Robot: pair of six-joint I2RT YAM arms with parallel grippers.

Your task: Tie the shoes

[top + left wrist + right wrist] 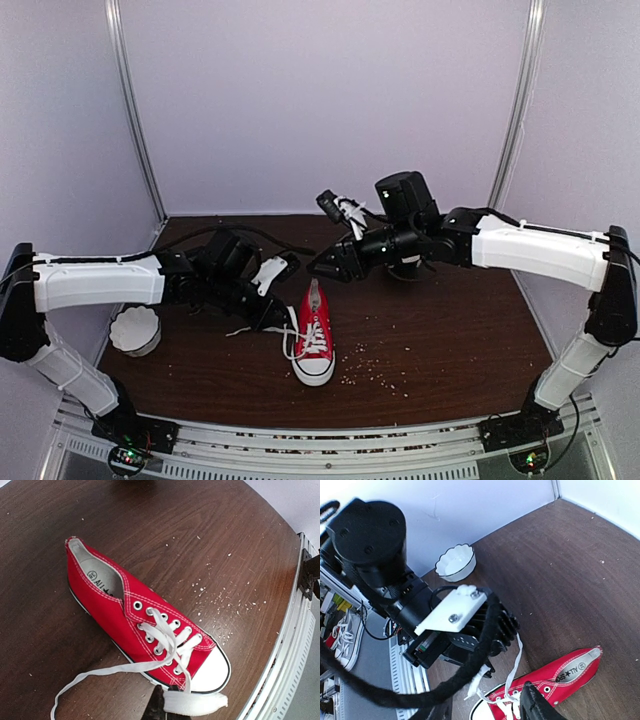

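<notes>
From my console, pale crumbs (pixel 385 372) lay scattered over the brown table (pixel 460 330), mostly to the right of the red sneaker (pixel 313 345). The sneaker sat near the middle of the table, white toe cap toward the near edge and heel toward the far wall. One white lace (pixel 90 677) trailed loose on the wood to its left.

The left arm's thick black cable (pixel 470 675) swept across my right wrist view, and that arm's wrist blocked part of the table there.

The left claw (pixel 167 709) was pinched together on the other lace, just beside the toe cap. The right claw (pixel 322 268) hung above the heel; I could not tell how its jaws stood.

A white scalloped bowl (pixel 135 316) stood at the table's left edge, well apart from the sneaker. I saw its white inside and outer wall.
</notes>
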